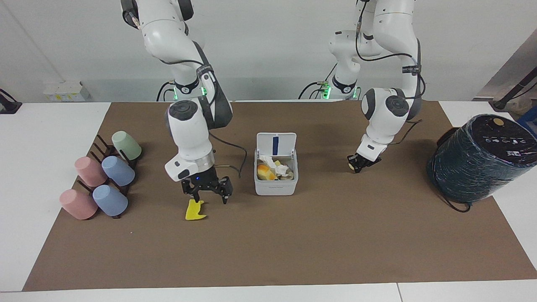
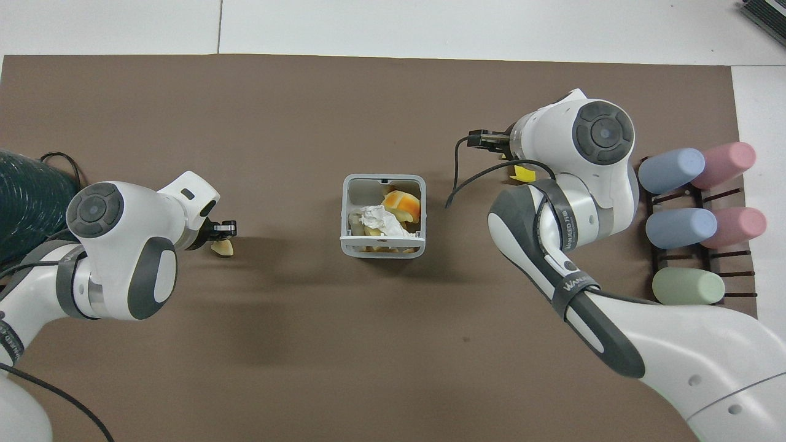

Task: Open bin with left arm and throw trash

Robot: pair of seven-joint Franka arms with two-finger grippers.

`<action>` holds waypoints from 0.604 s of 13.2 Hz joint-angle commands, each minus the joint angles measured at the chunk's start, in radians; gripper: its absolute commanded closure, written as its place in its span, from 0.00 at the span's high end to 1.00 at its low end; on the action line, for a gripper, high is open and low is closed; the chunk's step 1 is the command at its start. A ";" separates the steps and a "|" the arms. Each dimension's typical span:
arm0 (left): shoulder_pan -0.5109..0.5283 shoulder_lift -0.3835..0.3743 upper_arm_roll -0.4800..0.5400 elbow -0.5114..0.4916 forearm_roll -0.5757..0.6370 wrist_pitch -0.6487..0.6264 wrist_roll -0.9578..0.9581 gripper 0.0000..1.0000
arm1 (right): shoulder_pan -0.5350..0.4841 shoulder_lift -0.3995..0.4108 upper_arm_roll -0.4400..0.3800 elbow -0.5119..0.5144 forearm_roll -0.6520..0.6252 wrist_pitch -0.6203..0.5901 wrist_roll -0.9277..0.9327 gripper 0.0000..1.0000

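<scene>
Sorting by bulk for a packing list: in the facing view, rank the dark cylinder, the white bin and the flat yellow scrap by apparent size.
1. Dark cylinder
2. White bin
3. Flat yellow scrap

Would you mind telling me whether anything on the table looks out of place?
Two scraps lie outside the open bin: a flat yellow piece under the right gripper, and a pale lump at the left gripper.
</scene>
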 commanded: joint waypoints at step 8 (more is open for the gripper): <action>-0.080 0.035 -0.003 0.355 0.025 -0.313 -0.034 0.00 | -0.061 0.031 0.014 -0.133 -0.164 0.106 0.004 0.00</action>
